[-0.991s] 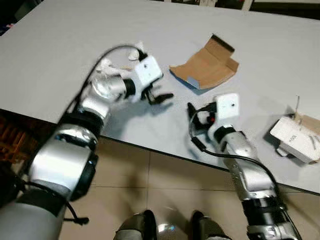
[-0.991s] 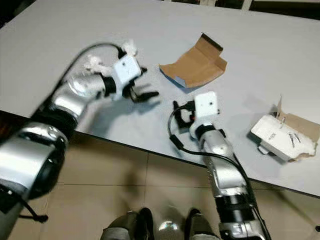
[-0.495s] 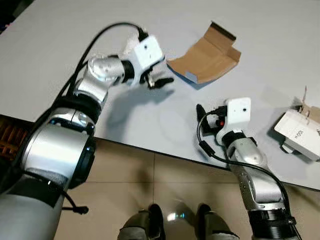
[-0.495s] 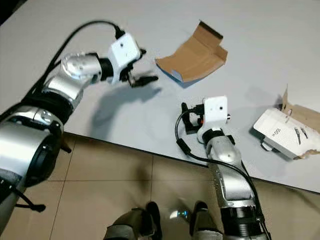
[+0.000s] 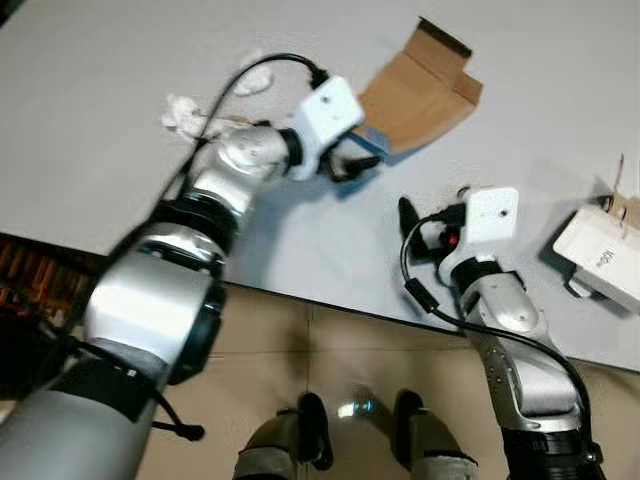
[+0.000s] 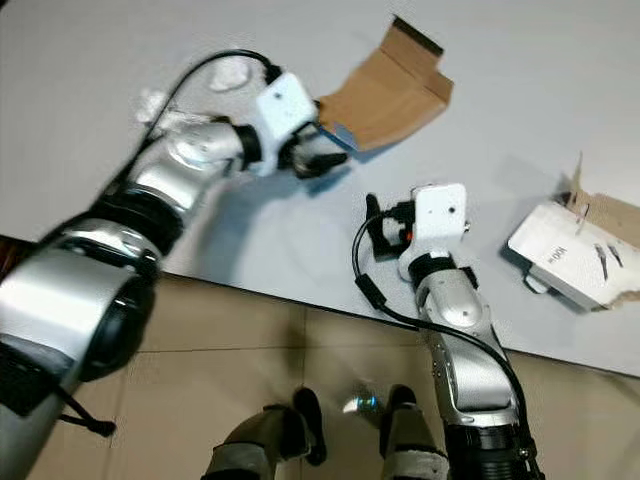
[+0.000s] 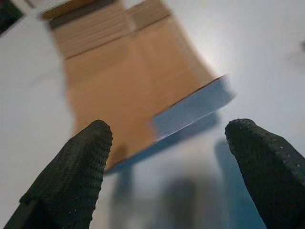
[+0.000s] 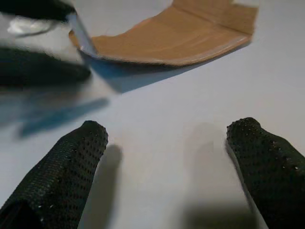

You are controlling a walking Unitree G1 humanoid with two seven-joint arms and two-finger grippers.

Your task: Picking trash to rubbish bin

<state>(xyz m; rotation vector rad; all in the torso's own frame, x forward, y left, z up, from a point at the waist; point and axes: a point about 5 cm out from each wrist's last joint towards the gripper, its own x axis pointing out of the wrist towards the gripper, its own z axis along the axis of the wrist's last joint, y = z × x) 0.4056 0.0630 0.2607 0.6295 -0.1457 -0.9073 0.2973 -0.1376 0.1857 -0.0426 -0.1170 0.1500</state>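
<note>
A bent piece of brown cardboard point(image 5: 420, 90) lies on the grey table point(image 5: 100, 150). My left gripper point(image 5: 357, 163) is at the cardboard's near corner, open. In the left wrist view that corner point(image 7: 190, 107) sits between the two spread fingers point(image 7: 78, 162) without touching them. My right gripper point(image 5: 410, 232) stands open over bare table, short of the cardboard point(image 8: 167, 36) and holding nothing. A torn white box point(image 5: 600, 260) lies at the right, and crumpled white tissue point(image 5: 200, 105) lies beyond my left arm.
The table's front edge point(image 5: 300, 300) runs across just below my grippers, with tiled floor point(image 5: 330, 370) and my feet beneath it. Bare table lies between the cardboard and the white box.
My left gripper has swung right and forward from beside the tissue to the cardboard's near corner. The camera has shifted. The right gripper has hardly moved.
</note>
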